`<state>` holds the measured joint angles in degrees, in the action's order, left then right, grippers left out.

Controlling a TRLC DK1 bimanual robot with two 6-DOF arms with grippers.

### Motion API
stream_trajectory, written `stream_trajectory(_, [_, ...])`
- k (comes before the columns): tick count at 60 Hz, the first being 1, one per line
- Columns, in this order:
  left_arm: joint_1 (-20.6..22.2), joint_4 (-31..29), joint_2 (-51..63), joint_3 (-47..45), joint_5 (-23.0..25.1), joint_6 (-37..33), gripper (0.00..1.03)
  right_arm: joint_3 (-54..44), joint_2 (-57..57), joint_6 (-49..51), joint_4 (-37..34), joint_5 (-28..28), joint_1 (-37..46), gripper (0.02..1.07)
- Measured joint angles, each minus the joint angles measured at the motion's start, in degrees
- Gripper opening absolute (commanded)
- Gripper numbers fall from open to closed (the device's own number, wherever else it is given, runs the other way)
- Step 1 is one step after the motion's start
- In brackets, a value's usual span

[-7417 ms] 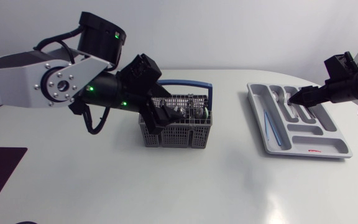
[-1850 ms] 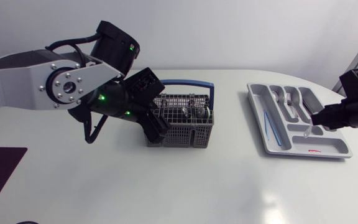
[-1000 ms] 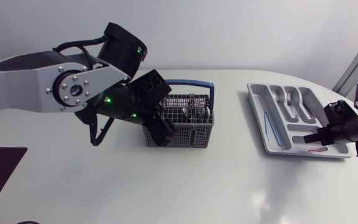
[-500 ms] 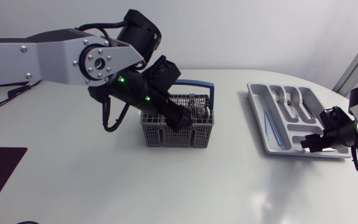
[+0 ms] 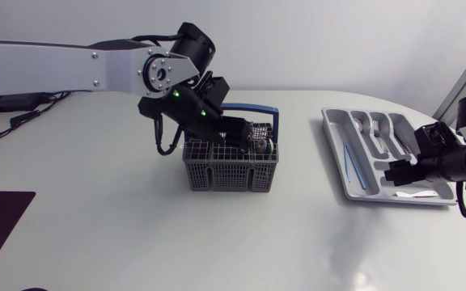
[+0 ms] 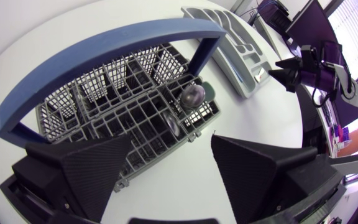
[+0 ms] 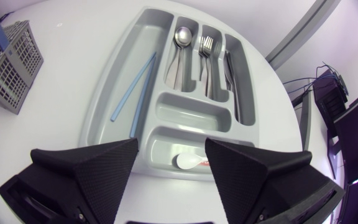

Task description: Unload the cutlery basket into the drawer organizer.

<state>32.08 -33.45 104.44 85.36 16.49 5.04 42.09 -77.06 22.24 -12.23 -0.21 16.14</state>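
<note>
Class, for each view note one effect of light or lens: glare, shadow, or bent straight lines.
Head view: soft sheen on the table in front of the drawer organizer, faint shadow under the cutlery basket; left wrist view: the basket's blue handle bows into an arc; right wrist view: the organizer's straight rim curves.

The left gripper (image 5: 243,142), earlier already over the cutlery basket (image 5: 231,171), has turned above its top, and the spoons (image 6: 191,96) in it now lie just ahead of the parted fingers. The right gripper (image 5: 391,172) has drawn back from the long slots of the drawer organizer (image 5: 336,139). The short end compartments now lie between its spread fingers.
</note>
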Motion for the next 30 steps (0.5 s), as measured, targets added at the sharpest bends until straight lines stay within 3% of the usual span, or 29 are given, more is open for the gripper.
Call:
stream_trajectory(11, [-0.6, 0.1, 3.4, 3.8, 1.0, 3.0, 0.81, -1.0, 1.5, -1.5, -0.2, 0.0, -2.4, 0.81])
stream_trajectory(30, [-0.8, -0.2, 6.2, 6.1, 4.3, 5.9, 0.40, -1.1, 3.0, -3.2, -1.2, 0.2, -5.9, 0.81])
